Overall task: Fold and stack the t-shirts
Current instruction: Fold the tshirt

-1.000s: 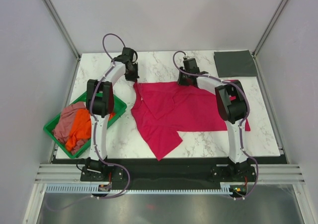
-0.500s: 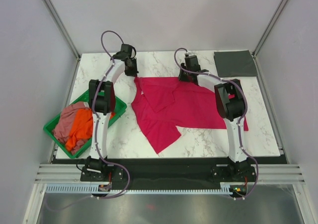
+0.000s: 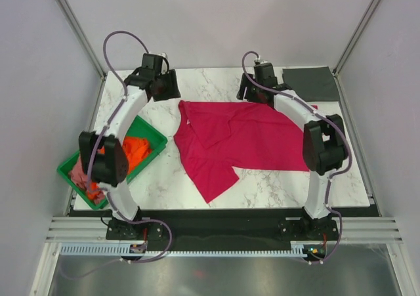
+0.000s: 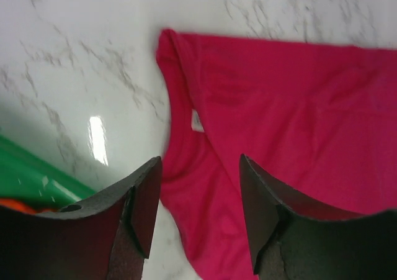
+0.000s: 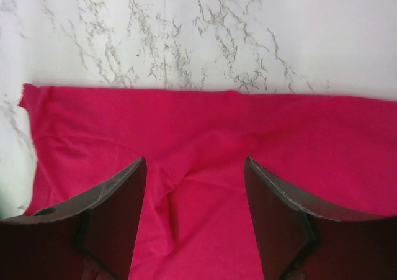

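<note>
The crimson-red t-shirt lies spread across the middle of the marble table, one part trailing toward the front left. Its collar and far edge show in the wrist views. My left gripper hovers open above the shirt's far left corner, nothing between its fingers. My right gripper is open too, over the shirt's far edge. A dark grey t-shirt lies folded flat at the back right. The orange t-shirt and the dusty pink t-shirt lie bunched in the tray.
A green plastic tray stands at the table's left edge, partly under my left arm. Bare marble shows in front of the red shirt and along the back. Grey walls close in the table on three sides.
Both grippers have opened and let go of the red shirt's far edge, which now lies flat. Both have drawn back from it. The left arm's elbow has swung out over the tray.
</note>
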You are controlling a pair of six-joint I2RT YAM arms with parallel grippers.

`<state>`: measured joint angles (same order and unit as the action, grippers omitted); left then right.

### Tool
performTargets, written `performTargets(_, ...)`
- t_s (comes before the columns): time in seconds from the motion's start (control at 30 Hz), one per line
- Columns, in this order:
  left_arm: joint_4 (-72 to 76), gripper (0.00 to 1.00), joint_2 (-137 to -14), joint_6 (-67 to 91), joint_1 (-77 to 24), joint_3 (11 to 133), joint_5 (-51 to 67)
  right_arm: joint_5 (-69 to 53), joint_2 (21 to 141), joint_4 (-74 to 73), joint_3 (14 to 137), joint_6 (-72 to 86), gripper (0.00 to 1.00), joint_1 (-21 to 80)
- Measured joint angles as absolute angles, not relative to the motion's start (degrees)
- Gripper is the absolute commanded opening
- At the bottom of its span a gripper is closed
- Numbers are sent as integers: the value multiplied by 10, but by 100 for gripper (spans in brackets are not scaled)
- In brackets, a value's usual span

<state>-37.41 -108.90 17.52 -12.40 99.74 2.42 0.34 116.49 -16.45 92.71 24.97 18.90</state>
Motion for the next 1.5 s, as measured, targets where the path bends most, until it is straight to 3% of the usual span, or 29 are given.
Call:
performTargets(0.2, -374, 52, -827, 269, -252, 738, 23, 20, 1042, -178, 833, 283, 77, 188)
performTargets(0.43, -422, 51, -783, 367, -440, 537, 22, 29, 964, -200, 724, 287, 77, 186)
performTargets(0.67, -416, 50, -778, 436, -560, 513, -1, 29, 876, -212, 648, 286, 77, 178)
performTargets(0.97, -403, 49, -892, 479, -674, 528, -31, 26, 815, -211, 592, 287, 76, 143)
performTargets(1.5, -401, 45, -919, 458, -693, 546, -102, 19, 769, -213, 572, 287, 76, 129)
